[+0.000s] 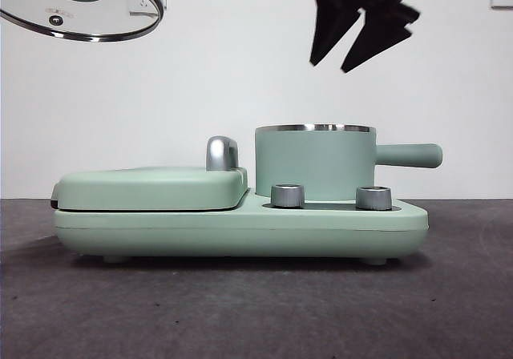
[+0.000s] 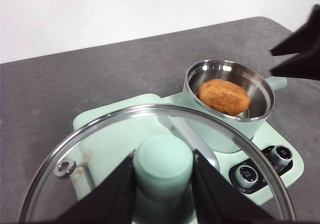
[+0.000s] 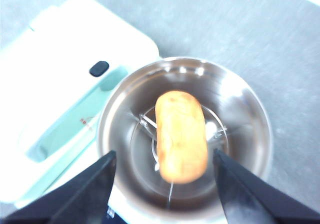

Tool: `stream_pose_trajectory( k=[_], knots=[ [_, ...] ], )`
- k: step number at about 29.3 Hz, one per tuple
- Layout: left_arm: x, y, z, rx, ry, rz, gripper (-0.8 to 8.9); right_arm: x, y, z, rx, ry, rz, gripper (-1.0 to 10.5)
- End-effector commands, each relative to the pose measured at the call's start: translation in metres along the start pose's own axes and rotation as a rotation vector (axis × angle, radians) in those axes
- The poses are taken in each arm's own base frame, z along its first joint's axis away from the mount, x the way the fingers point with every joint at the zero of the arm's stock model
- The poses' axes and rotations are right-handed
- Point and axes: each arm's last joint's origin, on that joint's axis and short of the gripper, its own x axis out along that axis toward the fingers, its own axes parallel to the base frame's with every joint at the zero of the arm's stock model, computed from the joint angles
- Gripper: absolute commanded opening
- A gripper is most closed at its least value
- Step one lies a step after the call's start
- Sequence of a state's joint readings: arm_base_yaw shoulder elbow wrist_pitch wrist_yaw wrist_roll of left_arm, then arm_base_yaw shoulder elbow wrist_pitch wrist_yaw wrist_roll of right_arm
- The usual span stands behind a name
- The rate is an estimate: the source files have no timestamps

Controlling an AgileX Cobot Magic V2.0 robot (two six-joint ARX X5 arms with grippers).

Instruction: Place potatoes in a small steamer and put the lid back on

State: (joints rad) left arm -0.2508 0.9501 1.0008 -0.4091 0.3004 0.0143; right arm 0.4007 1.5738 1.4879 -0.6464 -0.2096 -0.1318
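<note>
The orange-brown potato [image 2: 223, 96] [image 3: 181, 135] lies inside the mint-green steamer [image 1: 315, 162] [image 2: 229, 115], on its steel inner rack. High above the steamer my right gripper [image 1: 359, 32] [image 3: 162, 186] hangs open and empty, straight over the potato. My left gripper [image 2: 163, 166] is shut on the mint-green knob [image 2: 163, 165] of the glass lid [image 1: 80, 5] [image 2: 100, 159], which is held in the air up and to the left of the steamer, over the griddle side.
The steamer stands on a mint-green cooker base [image 1: 240, 227] with two steel dials [image 1: 288, 195] [image 1: 373, 198]. A flat griddle cover [image 1: 152, 187] with a steel handle [image 1: 221, 153] takes the left half. The steamer's side handle [image 1: 409, 155] sticks out to the right.
</note>
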Motion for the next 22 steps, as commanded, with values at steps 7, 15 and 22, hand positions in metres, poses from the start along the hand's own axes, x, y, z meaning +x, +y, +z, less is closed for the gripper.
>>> stream_pose_trajectory(
  k=[7, 15, 22],
  knots=[
    [-0.002, -0.001, 0.008, 0.024, -0.049, -0.015, 0.09, -0.062, 0.018, -0.078, 0.073, -0.090, -0.031, 3.1],
    [0.004, -0.003, 0.007, 0.043, -0.030, -0.078, 0.09, -0.105, 0.033, -0.120, 0.104, -0.205, -0.065, 3.1],
    [0.025, -0.011, 0.003, 0.071, 0.010, -0.141, 0.09, -0.128, 0.043, -0.158, 0.160, -0.265, -0.088, 3.1]
  ],
)
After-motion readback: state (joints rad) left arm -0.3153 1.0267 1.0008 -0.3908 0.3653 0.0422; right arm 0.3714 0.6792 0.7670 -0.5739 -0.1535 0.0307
